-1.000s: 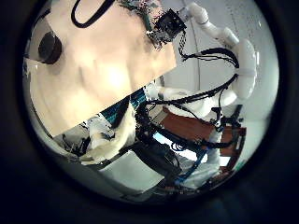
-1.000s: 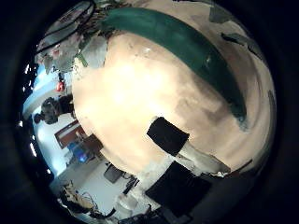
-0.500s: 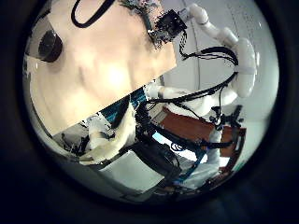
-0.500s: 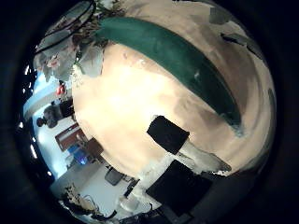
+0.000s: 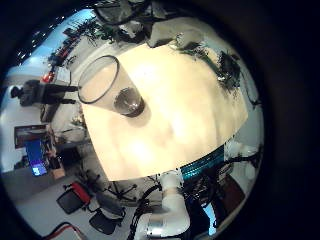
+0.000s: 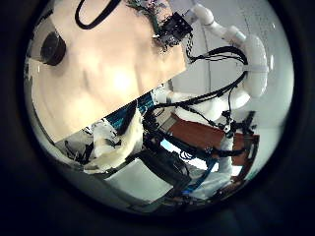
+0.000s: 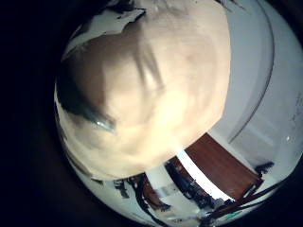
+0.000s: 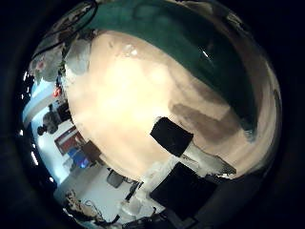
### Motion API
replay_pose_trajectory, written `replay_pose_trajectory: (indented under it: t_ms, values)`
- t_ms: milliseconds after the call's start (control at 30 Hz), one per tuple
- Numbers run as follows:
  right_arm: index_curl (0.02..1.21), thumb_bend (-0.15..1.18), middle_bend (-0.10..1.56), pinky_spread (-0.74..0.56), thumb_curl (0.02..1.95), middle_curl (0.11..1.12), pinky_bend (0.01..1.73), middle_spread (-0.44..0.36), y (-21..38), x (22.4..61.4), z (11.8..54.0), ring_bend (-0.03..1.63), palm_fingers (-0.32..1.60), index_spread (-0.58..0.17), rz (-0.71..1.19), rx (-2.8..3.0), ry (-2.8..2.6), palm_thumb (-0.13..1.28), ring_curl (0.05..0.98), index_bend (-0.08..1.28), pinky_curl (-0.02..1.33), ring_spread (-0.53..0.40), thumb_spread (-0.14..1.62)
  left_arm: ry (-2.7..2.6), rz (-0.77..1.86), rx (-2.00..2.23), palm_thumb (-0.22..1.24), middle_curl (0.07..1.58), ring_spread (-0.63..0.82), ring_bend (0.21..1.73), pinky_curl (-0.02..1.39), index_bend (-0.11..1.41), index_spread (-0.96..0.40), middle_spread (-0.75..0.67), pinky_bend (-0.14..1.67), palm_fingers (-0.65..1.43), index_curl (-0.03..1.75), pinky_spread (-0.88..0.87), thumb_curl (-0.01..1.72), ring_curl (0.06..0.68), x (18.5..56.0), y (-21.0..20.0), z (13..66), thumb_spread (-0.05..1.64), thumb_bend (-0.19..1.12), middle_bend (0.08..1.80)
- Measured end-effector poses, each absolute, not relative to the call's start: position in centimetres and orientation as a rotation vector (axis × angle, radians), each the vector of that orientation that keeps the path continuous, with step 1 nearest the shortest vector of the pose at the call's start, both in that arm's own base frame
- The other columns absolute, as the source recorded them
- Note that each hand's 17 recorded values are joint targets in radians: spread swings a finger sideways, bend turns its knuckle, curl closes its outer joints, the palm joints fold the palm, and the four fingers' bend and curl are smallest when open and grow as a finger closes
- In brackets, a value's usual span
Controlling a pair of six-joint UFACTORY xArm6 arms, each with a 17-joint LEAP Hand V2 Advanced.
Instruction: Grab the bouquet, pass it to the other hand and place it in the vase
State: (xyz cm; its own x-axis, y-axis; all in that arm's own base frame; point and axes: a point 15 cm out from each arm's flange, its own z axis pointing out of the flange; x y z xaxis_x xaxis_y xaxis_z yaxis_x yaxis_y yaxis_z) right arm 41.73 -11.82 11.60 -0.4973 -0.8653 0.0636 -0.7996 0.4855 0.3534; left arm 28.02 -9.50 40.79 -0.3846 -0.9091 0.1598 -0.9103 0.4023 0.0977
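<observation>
The long bundle of the bouquet (image 8: 191, 52), wrapped in what looked like dark green, lay flat on the pale tan tabletop (image 5: 190, 120). It filled a broad band of the right thumb side palm view, so it was close beneath the right hand (image 6: 175, 28), which was plainly the nearer of the two. Its long axis ran straight across that palm's outlook, with a paler cluster, probably the blooms, at one end. One black-and-white finger (image 8: 176, 141) of that hand reached in from the view's edge over bare table beside the bundle, apart from it and not wrapped round it. The frames did not show whether the rest of the fingers were spread or curled, so I could not tell. The left hand hung well apart from the bouquet, over another stretch of table. From there the right hand showed near the table's far edge, and the clear glass vase (image 5: 105, 80) with its dark base stood upright on the table below. How the left hand's fingers were set could not be told either.
</observation>
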Motion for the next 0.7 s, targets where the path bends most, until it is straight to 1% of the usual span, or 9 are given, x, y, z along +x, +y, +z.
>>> replay_pose_trajectory:
  t_ms: [233,433,533,667,700]
  values:
    - [0.45,-0.02,0.65,0.08,0.36,0.54,0.88,-0.057,-11.9,42.4,11.4,1.09,0.44,-0.156,-0.352,1.434,-2.494,0.46,0.313,0.19,-0.01,-0.172,1.07,-2.467,0.008,1.623,0.41,0.33,0.48,0.49,0.16,0.18,0.01,0.24,0.43,0.14,0.36,0.53,0.34,0.203,27.8,-9.5,40.8,1.06,-0.02,0.19]
    - [0.47,-0.02,0.69,0.05,0.37,0.56,0.86,-0.09,-12.0,42.5,10.9,1.13,0.5,-0.182,-0.35,1.432,-2.491,0.49,0.331,0.2,-0.01,-0.203,1.06,-2.464,0.008,1.627,0.41,0.33,0.48,0.49,0.16,0.18,0.02,0.24,0.43,0.14,0.36,0.53,0.34,0.203,27.7,-9.4,40.9,1.06,-0.02,0.19]
    - [0.48,-0.02,0.71,-0.01,0.38,0.58,0.89,-0.119,-12.0,42.3,10.6,1.17,0.59,-0.208,-0.35,1.433,-2.48,0.52,0.346,0.2,0.0,-0.231,1.06,-2.463,0.006,1.627,0.41,0.33,0.48,0.49,0.16,0.18,0.02,0.24,0.43,0.14,0.36,0.53,0.34,0.203,27.7,-9.5,40.9,1.06,-0.02,0.19]
    - [0.49,-0.01,0.74,-0.18,0.39,0.6,1.05,-0.179,-12.6,42.2,10.5,1.21,0.81,-0.268,-0.321,1.434,-2.458,0.58,0.366,0.18,0.03,-0.27,1.04,-2.459,0.003,1.631,0.41,0.33,0.48,0.49,0.15,0.18,0.02,0.25,0.43,0.14,0.36,0.53,0.34,0.204,27.7,-9.4,40.8,1.06,-0.02,0.19]
    - [0.49,-0.02,0.74,-0.21,0.39,0.61,1.08,-0.191,-12.8,42.1,10.5,1.21,0.81,-0.28,-0.312,1.432,-2.451,0.59,0.371,0.18,0.03,-0.278,1.04,-2.458,-0.001,1.628,0.41,0.33,0.48,0.49,0.16,0.18,0.02,0.25,0.43,0.14,0.36,0.53,0.34,0.204,27.7,-9.5,40.7,1.06,-0.02,0.19]
